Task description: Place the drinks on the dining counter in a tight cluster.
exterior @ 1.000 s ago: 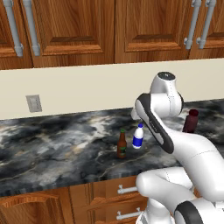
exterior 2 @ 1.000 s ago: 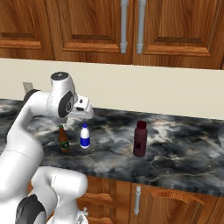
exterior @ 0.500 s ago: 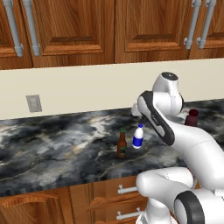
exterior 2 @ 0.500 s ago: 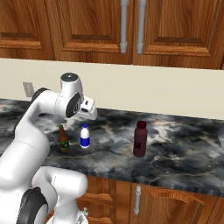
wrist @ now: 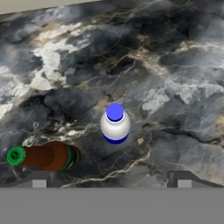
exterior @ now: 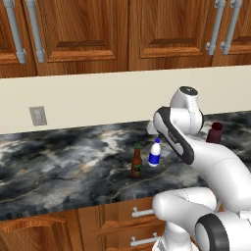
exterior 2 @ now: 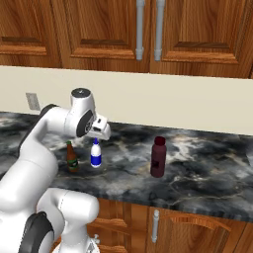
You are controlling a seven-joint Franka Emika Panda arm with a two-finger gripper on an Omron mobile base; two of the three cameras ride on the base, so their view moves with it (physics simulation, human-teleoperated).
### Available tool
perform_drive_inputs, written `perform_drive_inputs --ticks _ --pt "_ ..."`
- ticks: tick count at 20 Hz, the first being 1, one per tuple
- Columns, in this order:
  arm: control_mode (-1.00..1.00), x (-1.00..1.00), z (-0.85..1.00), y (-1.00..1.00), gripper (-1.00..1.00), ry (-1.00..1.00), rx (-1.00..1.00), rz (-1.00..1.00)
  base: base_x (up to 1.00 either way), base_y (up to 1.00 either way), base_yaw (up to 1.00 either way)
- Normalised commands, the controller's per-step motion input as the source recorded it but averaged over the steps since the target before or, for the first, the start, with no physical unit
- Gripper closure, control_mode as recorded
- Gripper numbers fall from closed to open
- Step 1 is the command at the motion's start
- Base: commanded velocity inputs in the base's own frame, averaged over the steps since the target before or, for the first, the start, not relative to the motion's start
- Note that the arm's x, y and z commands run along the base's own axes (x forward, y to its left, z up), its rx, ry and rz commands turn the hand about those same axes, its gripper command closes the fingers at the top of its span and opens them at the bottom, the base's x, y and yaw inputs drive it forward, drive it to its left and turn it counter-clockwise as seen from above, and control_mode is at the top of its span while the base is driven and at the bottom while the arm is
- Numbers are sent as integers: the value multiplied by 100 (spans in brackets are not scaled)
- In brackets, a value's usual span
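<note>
Three drinks stand upright on a marbled wall counter [exterior: 59, 166]. The small white bottle with blue cap [exterior: 155, 153] [exterior 2: 96, 154] [wrist: 115, 124] lies straight below my gripper [exterior 2: 101, 129] [wrist: 111, 183], which hovers above it, open and empty, its fingertips [wrist: 38, 183] wide apart. The slim brown beer bottle [exterior: 136, 162] [exterior 2: 72, 157] [wrist: 43, 156] stands close beside the white one. The dark maroon bottle [exterior: 213, 133] [exterior 2: 157, 157] stands apart, further right along the counter. The dining counter is out of view.
Wooden wall cabinets [exterior 2: 148, 29] hang above a cream backsplash with a wall outlet [exterior: 37, 115] [exterior 2: 33, 101]. Drawers with metal handles [exterior: 137, 212] sit below the counter edge. My own arm [exterior: 196, 157] partly covers the maroon bottle in the left base view.
My hand has dropped lower and shifted slightly right, coming over the white bottle. The bottles have not moved and the gripper stayed open.
</note>
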Motion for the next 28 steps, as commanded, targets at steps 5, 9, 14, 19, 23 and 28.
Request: perform_drive_inputs --ticks 5,9,14,19,23,28 --pt "-100 7 -34 0 -100 0 0 0 0 0 0" --pt "-100 13 -20 0 -100 0 0 0 0 0 0" --pt "-100 14 -11 0 -100 3 0 0 0 0 0" --pt "-100 15 0 3 -100 4 0 0 0 0 0" --pt "-100 21 0 0 -100 1 0 0 0 0 0" --pt "-100 24 0 0 -100 0 0 0 0 0 0"
